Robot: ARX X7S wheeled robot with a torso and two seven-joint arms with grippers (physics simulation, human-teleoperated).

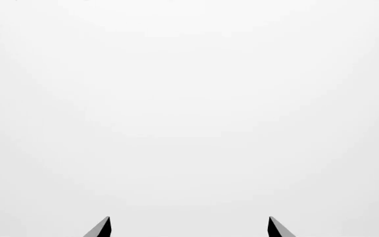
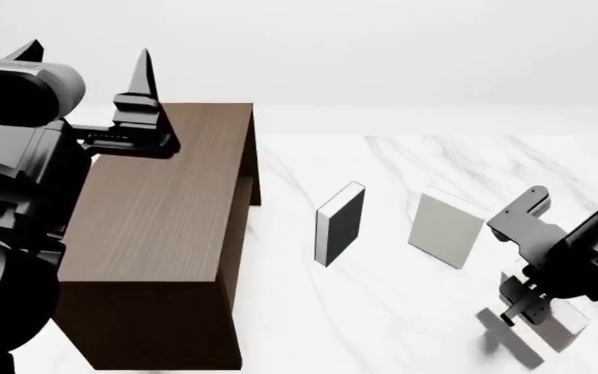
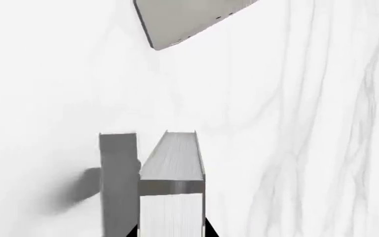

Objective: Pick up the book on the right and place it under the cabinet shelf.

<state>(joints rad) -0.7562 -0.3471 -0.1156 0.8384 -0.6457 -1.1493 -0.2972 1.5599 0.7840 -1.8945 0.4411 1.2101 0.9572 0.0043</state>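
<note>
The book (image 2: 561, 325) on the right is pale and thin and is held on edge just above the marble table. In the right wrist view the book (image 3: 171, 182) fills the gap between the two dark jaw tips, which press on its sides. My right gripper (image 2: 528, 305) (image 3: 171, 231) is shut on it from above. The tall dark brown cabinet (image 2: 164, 202) stands at the left, and its shelf is hidden under the top board. High above the cabinet, my left gripper (image 2: 87, 62) (image 1: 189, 227) is open and holds nothing, facing blank white.
A black-covered book (image 2: 341, 224) stands upright in the middle of the table. A second pale book (image 2: 447, 227) (image 3: 183, 19) stands between it and the right gripper. The white marble table (image 2: 403, 312) stretches from the cabinet to the right arm.
</note>
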